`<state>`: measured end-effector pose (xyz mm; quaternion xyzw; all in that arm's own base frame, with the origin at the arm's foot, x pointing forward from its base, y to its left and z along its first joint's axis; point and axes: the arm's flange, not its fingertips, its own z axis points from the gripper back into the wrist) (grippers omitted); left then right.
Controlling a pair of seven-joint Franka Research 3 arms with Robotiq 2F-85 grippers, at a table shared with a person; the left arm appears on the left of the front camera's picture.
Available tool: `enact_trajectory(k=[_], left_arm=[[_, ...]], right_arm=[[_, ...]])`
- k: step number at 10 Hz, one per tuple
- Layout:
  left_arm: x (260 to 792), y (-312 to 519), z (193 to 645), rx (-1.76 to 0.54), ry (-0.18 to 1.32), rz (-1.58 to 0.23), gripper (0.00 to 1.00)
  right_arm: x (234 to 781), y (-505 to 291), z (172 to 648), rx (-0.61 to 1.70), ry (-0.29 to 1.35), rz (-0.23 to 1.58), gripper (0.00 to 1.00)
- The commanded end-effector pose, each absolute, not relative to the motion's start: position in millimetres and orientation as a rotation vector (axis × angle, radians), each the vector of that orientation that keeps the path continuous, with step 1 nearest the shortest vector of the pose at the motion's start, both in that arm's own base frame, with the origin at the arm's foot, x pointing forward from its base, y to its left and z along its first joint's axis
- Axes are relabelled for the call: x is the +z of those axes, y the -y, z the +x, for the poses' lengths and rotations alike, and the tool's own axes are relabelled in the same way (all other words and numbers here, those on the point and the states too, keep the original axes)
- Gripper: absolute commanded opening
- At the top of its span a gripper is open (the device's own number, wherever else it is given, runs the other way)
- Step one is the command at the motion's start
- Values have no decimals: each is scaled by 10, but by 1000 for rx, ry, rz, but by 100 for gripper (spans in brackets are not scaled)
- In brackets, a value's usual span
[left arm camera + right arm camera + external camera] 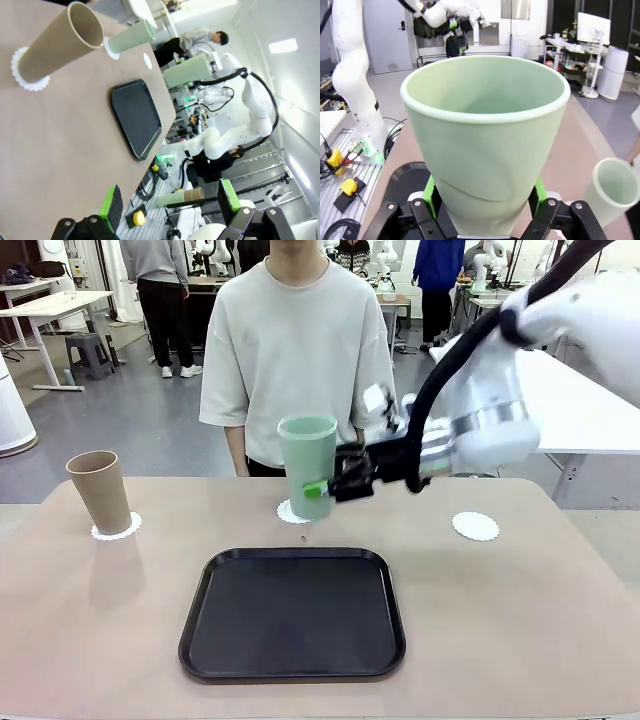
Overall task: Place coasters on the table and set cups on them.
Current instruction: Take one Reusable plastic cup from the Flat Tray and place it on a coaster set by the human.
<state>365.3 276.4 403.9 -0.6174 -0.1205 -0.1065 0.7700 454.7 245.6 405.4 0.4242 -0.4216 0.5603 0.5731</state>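
Observation:
My right gripper (pixel 325 487) is shut on a pale mint cup (pixel 307 462), holding it upright just above the table (pixel 520 620), in front of the middle coaster (pixel 291 512). In the right wrist view this cup (pixel 485 135) sits between the green pads (pixel 431 192). A second mint cup (pixel 612 192) stands beyond it, on its coaster (pixel 111 51) in the left wrist view. At the left a tan cup (pixel 100 490) stands on a coaster (pixel 116 528). A bare coaster (pixel 475 526) lies at the right. My left gripper (pixel 170 205) is open with nothing in it.
A black tray (pixel 293 612) lies at the table's near middle with nothing on it. A person in a pale shirt (pixel 297 350) stands at the far edge behind the middle coaster. Open tabletop lies on either side of the tray.

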Motion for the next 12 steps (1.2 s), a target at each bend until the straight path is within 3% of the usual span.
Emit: enact_trajectory(k=[1,3,9,10,12], left_arm=[[4058,-2758,3633,-230,266,-1337,100],[4058,-2758,3633,-230,266,-1337,100],[4058,-2758,3633,-230,266,-1337,100],[4058,-2758,3633,-230,266,-1337,100],[4058,-2758,3633,-230,266,-1337,100]], right_arm=[[4514,-2248,4477,1283,989,974,0],[4795,-2191,4480,1274,1000,951,0],[4836,-2173,4470,1275,1034,944,0],[4852,-2169,4463,1269,1025,940,83],[4709,-1438,5028,1362,1025,938,83]])
